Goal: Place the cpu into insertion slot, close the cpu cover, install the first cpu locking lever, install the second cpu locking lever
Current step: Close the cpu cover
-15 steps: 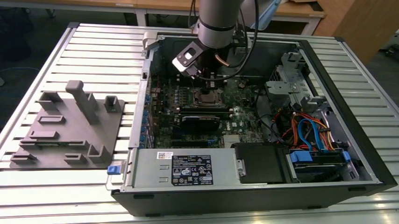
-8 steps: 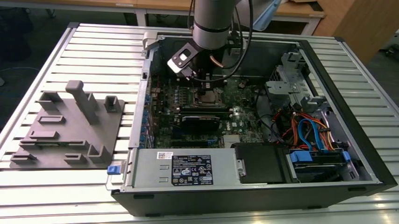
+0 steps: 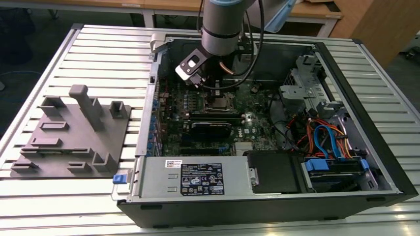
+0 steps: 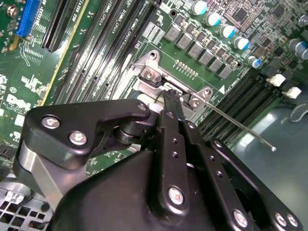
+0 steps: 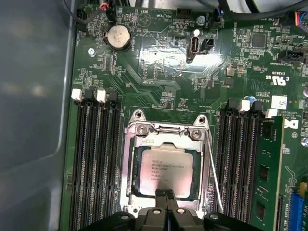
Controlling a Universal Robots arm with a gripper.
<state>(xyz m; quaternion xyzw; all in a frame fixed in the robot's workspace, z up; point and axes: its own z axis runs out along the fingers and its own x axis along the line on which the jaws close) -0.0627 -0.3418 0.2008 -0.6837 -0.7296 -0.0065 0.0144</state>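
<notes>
Fingers of your gripper (image 5: pixel 166 196) are closed together, holding nothing; you see their tips at the cpu cover (image 5: pixel 129 163) edge, cpu (image 5: pixel 166 168) beneath.

Silver-grey arm (image 3: pixel 222 34) with black, screw-studded gripper (image 4: pixel 169 98).

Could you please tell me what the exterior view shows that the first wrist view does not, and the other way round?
Exterior view: the open computer case, its power supply and a grey fixture tray beside it. First wrist view: the cpu seated under the cpu cover, a raised wire lever and a coin battery. Both: the green motherboard and the end effector, shut, at the insertion slot.
</notes>
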